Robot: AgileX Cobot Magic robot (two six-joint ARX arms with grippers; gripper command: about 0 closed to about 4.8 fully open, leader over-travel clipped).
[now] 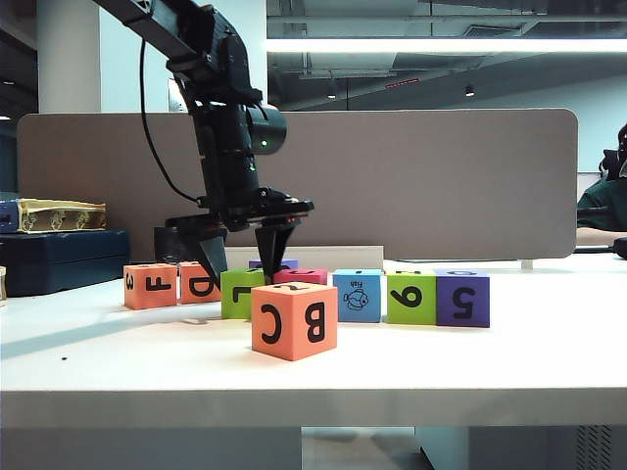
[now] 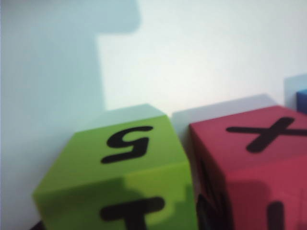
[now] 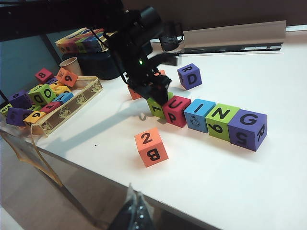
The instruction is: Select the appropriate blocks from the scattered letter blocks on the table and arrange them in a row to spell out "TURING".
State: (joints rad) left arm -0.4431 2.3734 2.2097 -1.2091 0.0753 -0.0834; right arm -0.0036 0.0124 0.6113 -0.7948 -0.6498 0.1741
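Observation:
On the white table (image 1: 549, 352) a row of letter blocks runs lime green (image 1: 242, 292), magenta (image 1: 302, 277), blue with a fish (image 1: 357, 296), lime green (image 1: 410, 298), purple (image 1: 462, 299). In the right wrist view their tops read U (image 3: 175, 110), I (image 3: 199, 115), N (image 3: 221, 120), G (image 3: 247, 128). My left gripper (image 1: 242, 269) points down and is shut on the end lime green block (image 2: 129, 163), the T one, a finger tight on each side, next to the magenta X face (image 2: 249, 163). A purple R block (image 3: 189, 76) lies behind the row. My right gripper (image 3: 136, 211) hangs shut off the table's near edge.
An orange B C block (image 1: 294, 320) stands in front of the row. Orange F (image 1: 150, 285) and D (image 1: 199, 282) blocks sit left of it. A tray of spare blocks (image 3: 72, 108), a paper cup (image 3: 72, 64) and dark boxes (image 1: 59, 257) are at the left. A grey partition (image 1: 441, 186) closes the back.

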